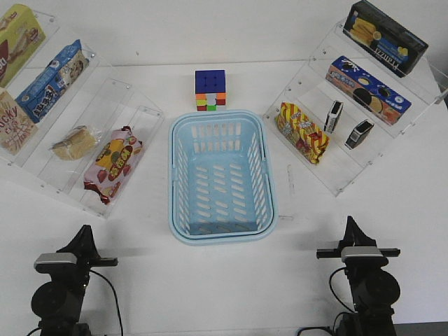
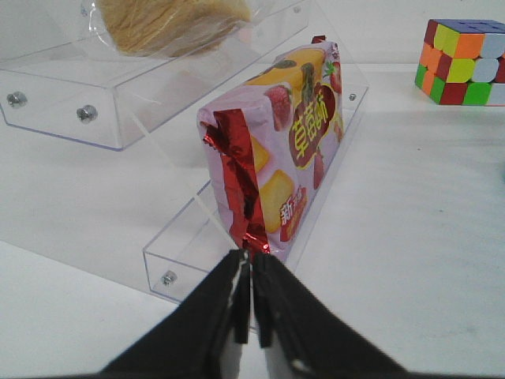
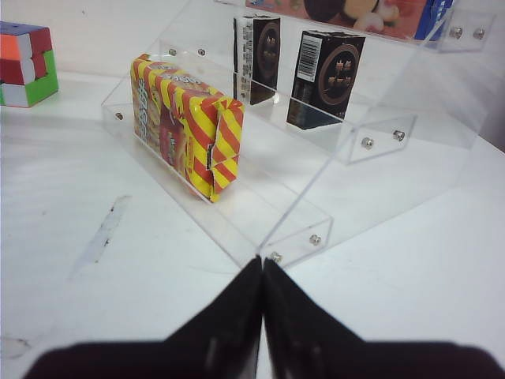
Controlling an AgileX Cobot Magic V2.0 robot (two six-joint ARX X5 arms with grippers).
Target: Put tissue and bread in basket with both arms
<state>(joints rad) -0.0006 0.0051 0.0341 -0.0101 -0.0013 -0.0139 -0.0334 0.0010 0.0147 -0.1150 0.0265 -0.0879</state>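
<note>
The left end effector (image 2: 251, 272) is pressed together, holding nothing; the bread (image 1: 73, 143) sits ahead on its shelf. The basket (image 1: 220, 234) lies between both arms. The right end effector (image 3: 263, 272) is likewise pressed together and empty, the tissue (image 3: 327, 80) upright ahead.

basket (image 1: 221, 231): light blue, centre | bread (image 1: 73, 143): wrapped, left shelf | tissue (image 1: 334, 117): black pack, upright, right shelf
</note>
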